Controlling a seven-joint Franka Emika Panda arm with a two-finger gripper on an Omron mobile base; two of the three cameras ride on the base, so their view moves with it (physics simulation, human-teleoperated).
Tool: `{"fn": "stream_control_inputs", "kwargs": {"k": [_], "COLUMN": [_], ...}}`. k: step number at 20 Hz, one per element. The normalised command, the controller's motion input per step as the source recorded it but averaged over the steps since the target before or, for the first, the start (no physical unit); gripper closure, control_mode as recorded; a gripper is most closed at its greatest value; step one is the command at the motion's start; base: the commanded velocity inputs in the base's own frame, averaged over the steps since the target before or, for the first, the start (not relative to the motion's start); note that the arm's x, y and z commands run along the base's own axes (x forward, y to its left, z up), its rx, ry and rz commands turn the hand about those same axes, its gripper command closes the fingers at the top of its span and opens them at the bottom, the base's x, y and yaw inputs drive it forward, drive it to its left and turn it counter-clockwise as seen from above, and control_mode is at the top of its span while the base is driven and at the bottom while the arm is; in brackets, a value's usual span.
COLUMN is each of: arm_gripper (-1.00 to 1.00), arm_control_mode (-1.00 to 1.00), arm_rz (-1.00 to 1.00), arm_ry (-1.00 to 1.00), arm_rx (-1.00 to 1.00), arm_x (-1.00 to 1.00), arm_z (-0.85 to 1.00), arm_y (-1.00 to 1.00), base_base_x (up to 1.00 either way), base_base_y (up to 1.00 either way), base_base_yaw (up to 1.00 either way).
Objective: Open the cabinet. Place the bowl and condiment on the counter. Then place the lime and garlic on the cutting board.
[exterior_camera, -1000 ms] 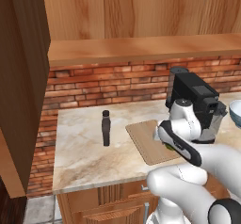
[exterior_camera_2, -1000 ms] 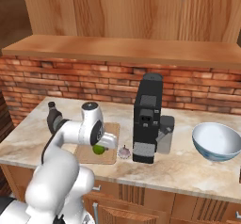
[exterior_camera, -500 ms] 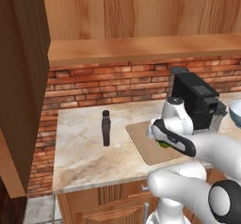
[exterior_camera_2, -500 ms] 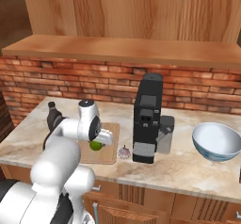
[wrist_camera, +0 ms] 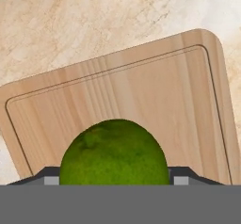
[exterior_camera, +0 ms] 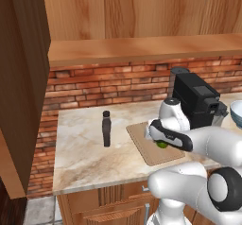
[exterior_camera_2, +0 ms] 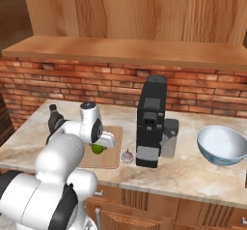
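- We find the lime (wrist_camera: pixel 114 151) held between the two fingertips of the gripper (wrist_camera: pixel 114 178), which is closed on its sides; the hand view shows the fruit directly above the cutting board (wrist_camera: pixel 141 91).
- From the base views the lime (exterior_camera_2: pixel 98 148) sits low over the board (exterior_camera_2: pixel 112 156), under the hand; we cannot tell whether it touches the wood.
- The cutting board (exterior_camera: pixel 146 146) lies flat on the counter (exterior_camera: pixel 82 153), just left of the black coffee machine (exterior_camera: pixel 196 101).
- The garlic (exterior_camera_2: pixel 127 155) rests on the counter between the board's right edge and the coffee machine, just off the board.
- The condiment bottle (exterior_camera: pixel 107 129) stands upright on the counter, left of the board and apart from it.
- The bowl (exterior_camera_2: pixel 222 144) sits on the counter to the right of the coffee machine, well apart from the board.
- The cabinet door (exterior_camera: pixel 23 77) stands open at the left edge of the left base view.
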Motion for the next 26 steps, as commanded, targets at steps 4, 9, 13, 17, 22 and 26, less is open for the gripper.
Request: {"fn": "stream_control_inputs", "kwargs": {"k": [4, 9, 13, 17, 22, 26], "arm_gripper": [-1.00, -1.00, -1.00, -1.00, -1.00, -1.00], "arm_control_mode": [-1.00, -1.00, -1.00, -1.00, -1.00, -1.00], "arm_rz": [0.02, 0.02, 0.00, 0.00, 0.00, 0.00], "arm_ry": [0.00, 0.00, 0.00, 0.00, 0.00, 0.00], "arm_rx": [0.00, 0.00, 0.00, 0.00, 0.00, 0.00], "arm_x": [0.07, 0.06, 0.00, 0.00, -0.01, -0.10], "arm_z": [-0.14, -0.08, -0.01, 0.00, 0.09, 0.22], "arm_y": [0.07, 0.01, 0.00, 0.00, 0.00, 0.00], "base_base_x": [0.00, 0.00, 0.00, 0.00, 0.00, 0.00], "base_base_y": [0.00, 0.00, 0.00, 0.00, 0.00, 0.00], "base_base_yaw": [0.00, 0.00, 0.00, 0.00, 0.00, 0.00]}}
